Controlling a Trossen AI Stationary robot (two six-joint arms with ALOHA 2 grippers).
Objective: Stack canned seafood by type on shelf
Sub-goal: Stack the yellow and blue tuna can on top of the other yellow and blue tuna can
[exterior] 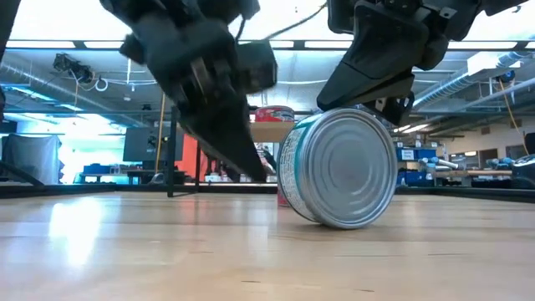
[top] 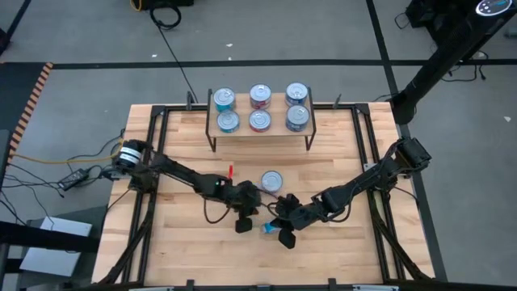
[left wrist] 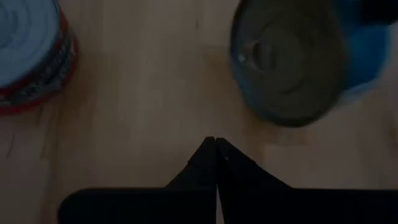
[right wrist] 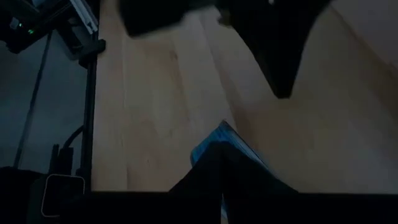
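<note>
The left hand is low over the middle of the bench, its two dark fingers pressed together to a single point and holding nothing. The right hand is just beside it on the bench's near-centre, its fingers likewise closed; they sit against a blue-labelled tin that lies tipped on its side on the wood, its silver end turned toward the low camera. In the right wrist view only a blue corner of that tin shows past the closed fingers, so a true grasp cannot be confirmed; contact is all that can be stated. In the left wrist view the same tin lies just ahead of the left fingertips, apart from them. Just beyond both hands, toward the shelf, a red-labelled tin stands upright on the bench, free of either hand. Farther out, the shelf stands at the far edge of the bench and carries six tins in two rows of three: two light-blue tins on the side of the left arm, two red tins in the middle, two dark-blue tins on the side of the right arm.
</note>
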